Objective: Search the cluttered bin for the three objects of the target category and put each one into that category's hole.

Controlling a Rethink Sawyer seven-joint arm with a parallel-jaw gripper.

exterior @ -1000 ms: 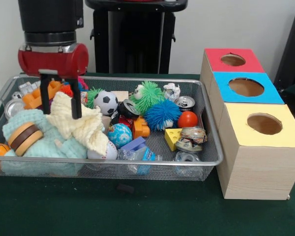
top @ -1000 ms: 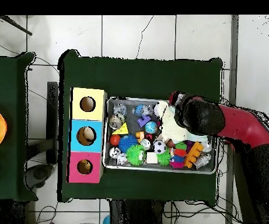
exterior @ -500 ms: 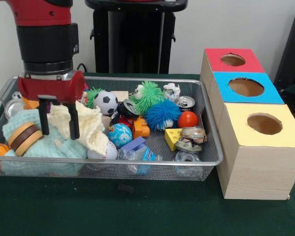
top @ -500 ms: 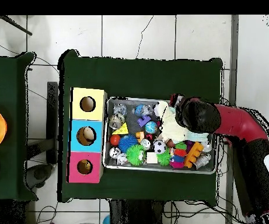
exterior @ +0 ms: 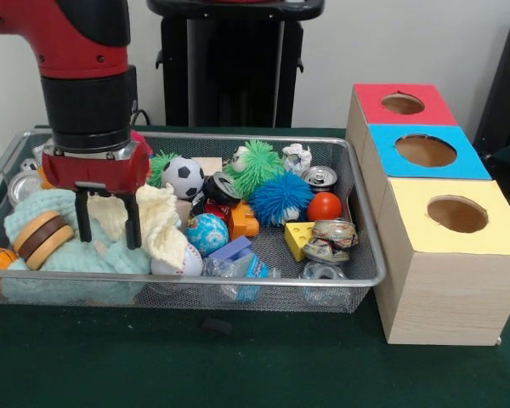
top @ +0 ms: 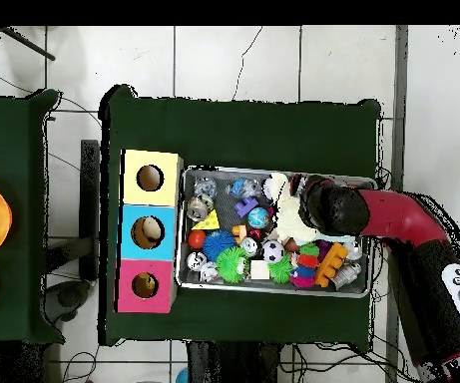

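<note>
- A dark green counter (exterior: pixel 263 365) under a pale wall carries a wire mesh bin (exterior: pixel 367 255) and, just beside it, a row of three wooden boxes.
- The red-topped box (exterior: pixel 425 106), the blue-topped box (exterior: pixel 463 161) and the yellow-topped box (exterior: pixel 501 221) each have a round hole, and nothing shows in or near any hole.
- The bin looks fully loaded: a soccer ball (exterior: pixel 183 177), a green spiky ball (exterior: pixel 259 163), a blue spiky ball (exterior: pixel 280 197), a small globe ball (exterior: pixel 206 233), an orange ball (exterior: pixel 325 206), a crushed can (exterior: pixel 330 240), a yellow wedge block (exterior: pixel 298 238).
- The gripper (exterior: pixel 109 223) is down at the bin's left end, fingers (exterior: pixel 133 223) spread open and straddling the cream knitted cloth (exterior: pixel 157 217), with nothing lifted.
- My read: no deposit shows, so probably all three are left, and this looks like digging through the cloths.
- The target category can't be told from here.
</note>
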